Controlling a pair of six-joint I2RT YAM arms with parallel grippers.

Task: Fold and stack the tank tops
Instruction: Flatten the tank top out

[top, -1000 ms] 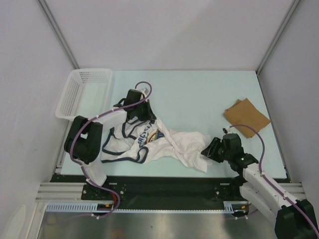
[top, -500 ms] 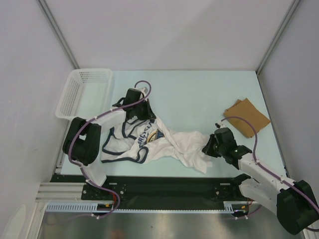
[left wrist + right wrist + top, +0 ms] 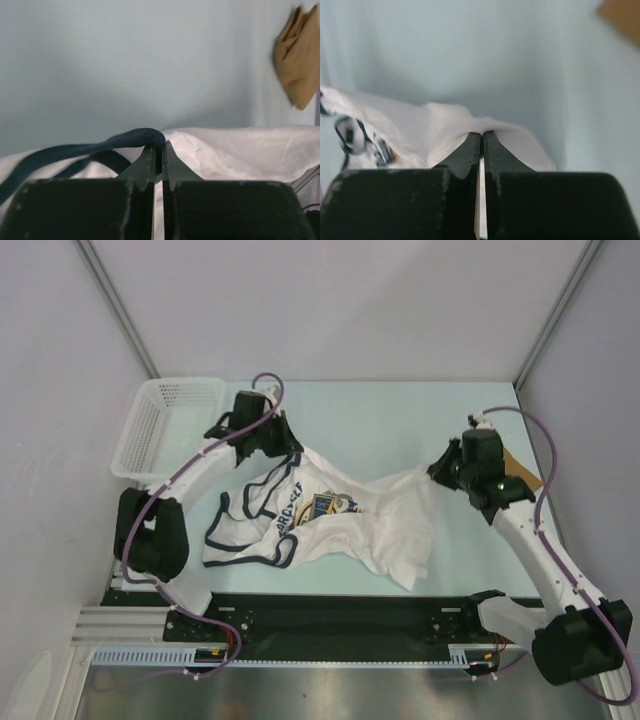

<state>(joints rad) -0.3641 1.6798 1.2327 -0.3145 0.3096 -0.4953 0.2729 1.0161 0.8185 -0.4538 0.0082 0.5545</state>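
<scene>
From above, the white tank top (image 3: 330,525) stretches left to right between the left tool (image 3: 285,447) and the right tool (image 3: 440,470), its near part on the desk (image 3: 380,420), with the tan top (image 3: 525,483) far right. The left wrist view shows that tool clenched on the navy trim (image 3: 125,139). The right wrist view shows that tool clenched on white cloth, seemingly the hem.

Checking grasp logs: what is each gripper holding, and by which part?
Both hold the white tank top: left gripper shut on its navy trim, right gripper shut on a plain white fold at the opposite end.
</scene>
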